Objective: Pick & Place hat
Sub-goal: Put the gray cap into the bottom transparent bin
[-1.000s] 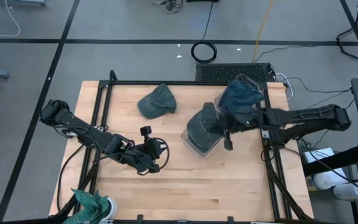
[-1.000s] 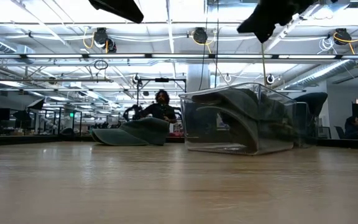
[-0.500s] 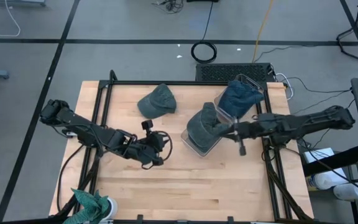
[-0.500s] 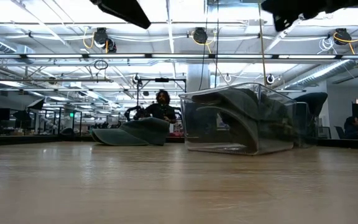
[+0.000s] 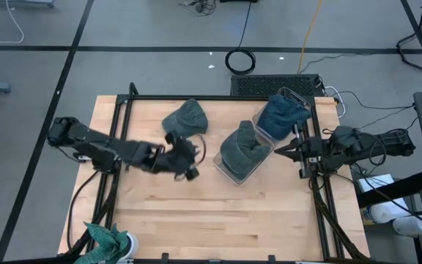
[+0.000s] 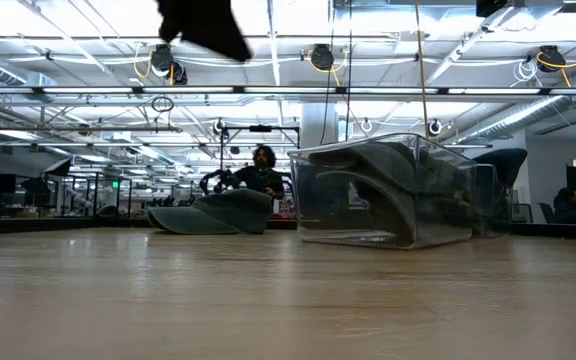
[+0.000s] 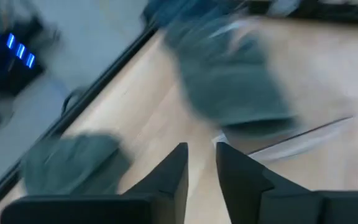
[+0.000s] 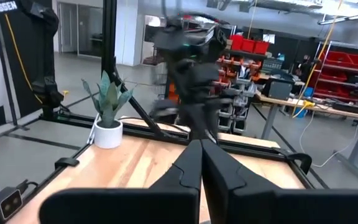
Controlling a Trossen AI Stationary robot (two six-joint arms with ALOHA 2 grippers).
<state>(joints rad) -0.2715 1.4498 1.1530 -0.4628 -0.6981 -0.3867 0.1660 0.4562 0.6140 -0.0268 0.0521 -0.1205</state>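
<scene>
A robotics lab or workshop, probably: ceiling pipes and lights (image 6: 313, 55), red storage bins (image 8: 347, 62), and workbenches (image 8: 291, 102) behind the desk (image 5: 196, 213).

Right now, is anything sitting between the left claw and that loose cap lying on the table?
Nothing visible does. The left gripper hangs just in front of the loose cap, with only bare table between them. The clear bin with a cap in it stands off to the side, out of that path.

Grey-green hat (image 5: 185, 117), blue hat (image 5: 281, 112), pale wooden table (image 5: 226, 213).
</scene>
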